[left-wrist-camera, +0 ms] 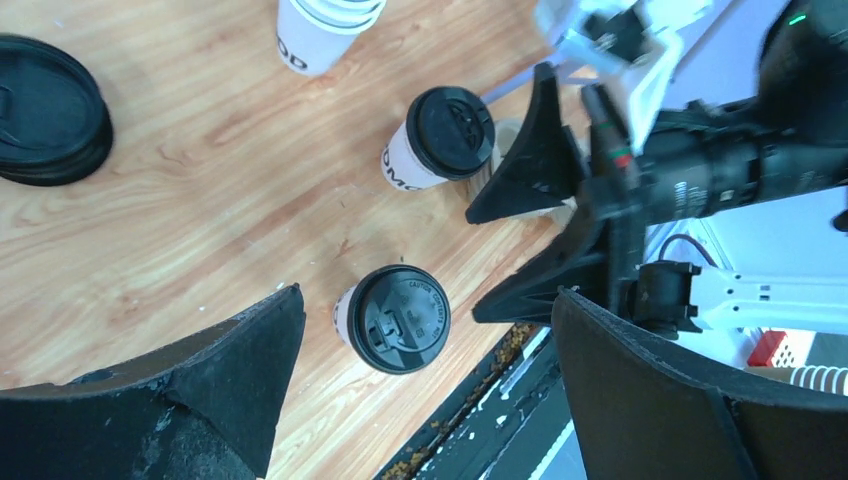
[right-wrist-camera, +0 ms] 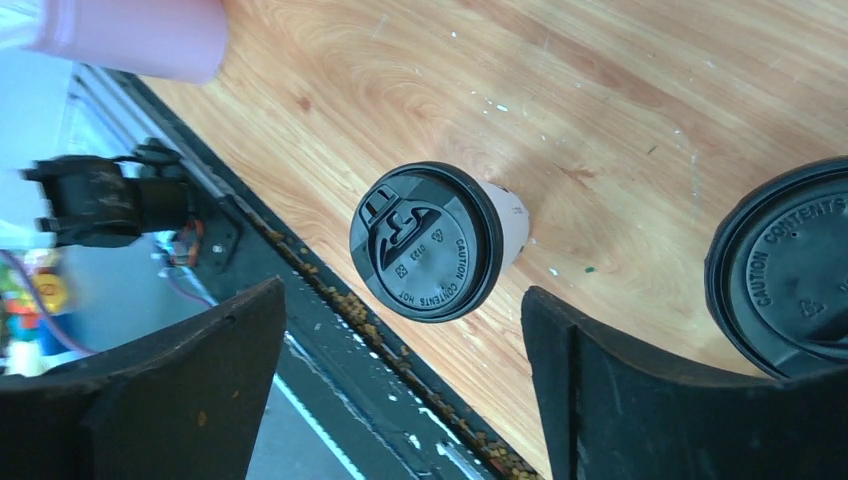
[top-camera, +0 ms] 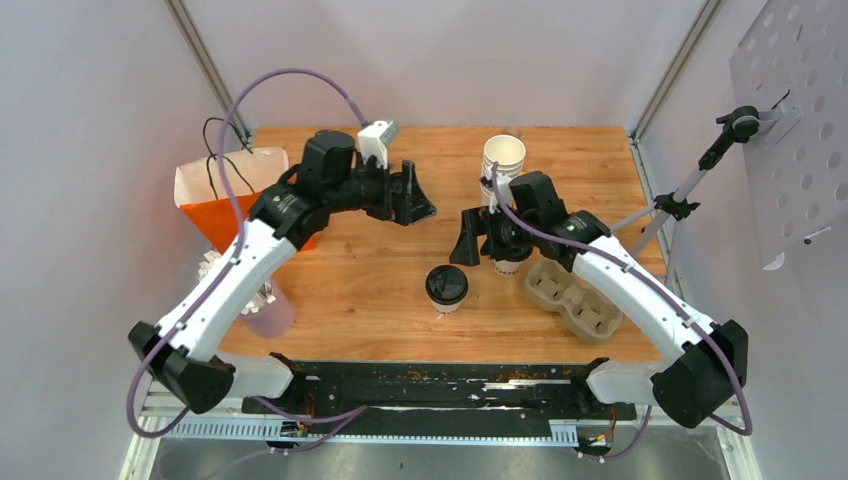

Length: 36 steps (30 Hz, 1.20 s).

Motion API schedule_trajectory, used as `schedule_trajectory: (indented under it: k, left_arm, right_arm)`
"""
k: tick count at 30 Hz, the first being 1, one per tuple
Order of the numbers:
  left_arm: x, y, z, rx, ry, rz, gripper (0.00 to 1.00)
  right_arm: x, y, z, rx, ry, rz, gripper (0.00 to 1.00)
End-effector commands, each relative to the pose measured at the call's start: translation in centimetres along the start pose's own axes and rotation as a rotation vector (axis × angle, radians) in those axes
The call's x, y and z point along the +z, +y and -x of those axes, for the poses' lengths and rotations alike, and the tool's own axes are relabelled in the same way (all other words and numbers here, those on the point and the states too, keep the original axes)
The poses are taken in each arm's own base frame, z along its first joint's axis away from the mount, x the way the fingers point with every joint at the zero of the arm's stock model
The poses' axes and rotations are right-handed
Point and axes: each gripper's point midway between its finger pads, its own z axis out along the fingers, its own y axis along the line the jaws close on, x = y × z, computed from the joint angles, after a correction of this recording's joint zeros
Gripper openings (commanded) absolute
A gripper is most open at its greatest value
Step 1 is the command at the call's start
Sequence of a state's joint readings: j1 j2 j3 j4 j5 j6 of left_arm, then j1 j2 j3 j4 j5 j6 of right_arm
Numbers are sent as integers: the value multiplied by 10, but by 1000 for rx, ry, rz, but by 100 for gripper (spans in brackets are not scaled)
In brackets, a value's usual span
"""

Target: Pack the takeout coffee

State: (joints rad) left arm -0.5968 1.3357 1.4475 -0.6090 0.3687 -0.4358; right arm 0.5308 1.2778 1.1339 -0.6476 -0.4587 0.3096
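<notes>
One takeout coffee (top-camera: 446,285), a small white cup with a black lid, stands at the table's front middle. It also shows in the left wrist view (left-wrist-camera: 400,318) and the right wrist view (right-wrist-camera: 430,240). The second takeout coffee (top-camera: 508,262) stands beside the cardboard carrier, partly under my right arm; it also shows in the left wrist view (left-wrist-camera: 445,135) and its lid in the right wrist view (right-wrist-camera: 785,270). My left gripper (top-camera: 420,195) (left-wrist-camera: 428,293) is open and empty, above the table behind the first cup. My right gripper (top-camera: 462,238) (right-wrist-camera: 402,290) is open and empty, just behind that cup.
An orange paper bag (top-camera: 225,205) stands open at the left. A pale pink cup (top-camera: 268,310) is near the left arm. A stack of lidless white cups (top-camera: 503,158) stands at the back. A cardboard cup carrier (top-camera: 575,295) lies right. Spare black lids (left-wrist-camera: 45,110) are stacked.
</notes>
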Motion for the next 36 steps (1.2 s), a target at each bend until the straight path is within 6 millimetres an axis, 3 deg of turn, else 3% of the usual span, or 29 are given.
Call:
schedule_trajectory:
  k: [1,5,8,14,20,36]
  left_arm:
    - [-66,-20,19,96,-95,28,100]
    - [-109,-25,17,130,-153,76,100]
    - [-134,-18,5,147,-176,130,100]
    - [-162,-8,-21,142,-230,176,100]
    - [-166,2,-30,152,-239,211,100]
    - [-158,14,-38,168,-203,243,100]
  right_arm:
    - [-7,1,4,-109,-36,-200,93]
    - [2,12,0,-179,-21,-265,99]
    - [10,11,-2,-237,-11,-338,99]
    - [28,14,-10,-284,58,-356,98]
    - [48,18,-26,-318,121,-329,99]
    - [69,5,-50,-356,216,-390,84]
